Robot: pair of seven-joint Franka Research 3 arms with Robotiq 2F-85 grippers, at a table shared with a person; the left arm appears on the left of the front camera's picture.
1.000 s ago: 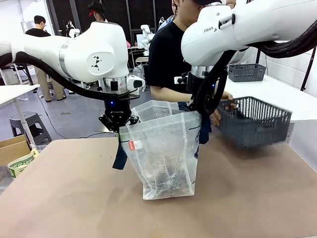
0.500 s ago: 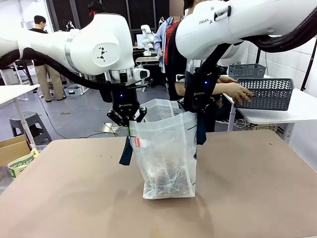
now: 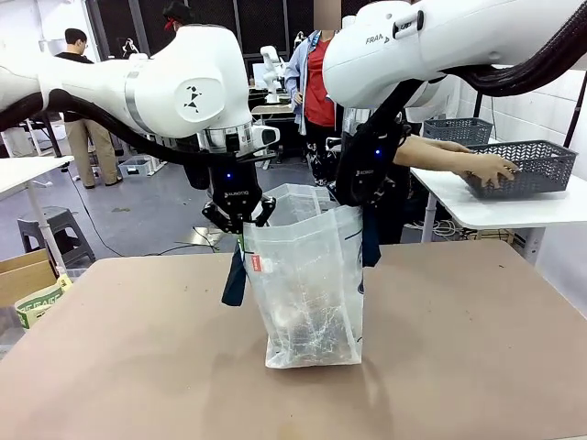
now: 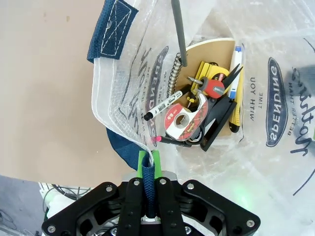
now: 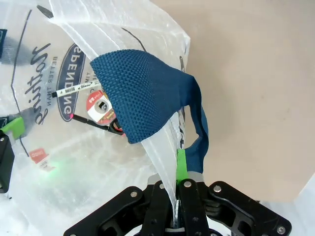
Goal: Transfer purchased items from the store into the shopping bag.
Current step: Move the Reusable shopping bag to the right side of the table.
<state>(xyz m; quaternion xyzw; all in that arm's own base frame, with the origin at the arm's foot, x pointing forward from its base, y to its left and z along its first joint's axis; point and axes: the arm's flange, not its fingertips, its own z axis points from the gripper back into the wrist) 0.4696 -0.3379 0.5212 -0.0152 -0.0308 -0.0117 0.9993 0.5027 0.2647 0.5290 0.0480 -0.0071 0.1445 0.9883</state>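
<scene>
The shopping bag [image 3: 307, 284] stands upright and open in the middle of the brown table. My left gripper [image 3: 240, 223] is shut on its left rim and navy strap, the green pads [image 4: 142, 160] pinching the strap. On the bag's right rim my right gripper [image 3: 359, 200] is shut, beside the folded navy strap [image 5: 147, 93]. Inside the bag lie a tape roll [image 4: 184, 118], a marker [image 4: 165, 104], a screwdriver [image 4: 209, 86] and a pen [image 4: 235, 69]. The store [image 3: 527, 165], a dark grey basket, rests on the white side table at the right under a person's hand [image 3: 491, 170].
A second grey basket [image 3: 456, 133] sits farther back on the white table [image 3: 514, 206]. Bare brown tabletop [image 3: 138, 367] surrounds the bag. A cardboard box [image 3: 23, 275] stands off the table's left edge. Other people stand behind.
The person has carried the basket from beside the bag over to the white side table at the right. Both grippers moved slightly with the bag a second ago; the left still moves slowly and the right holds still now.
</scene>
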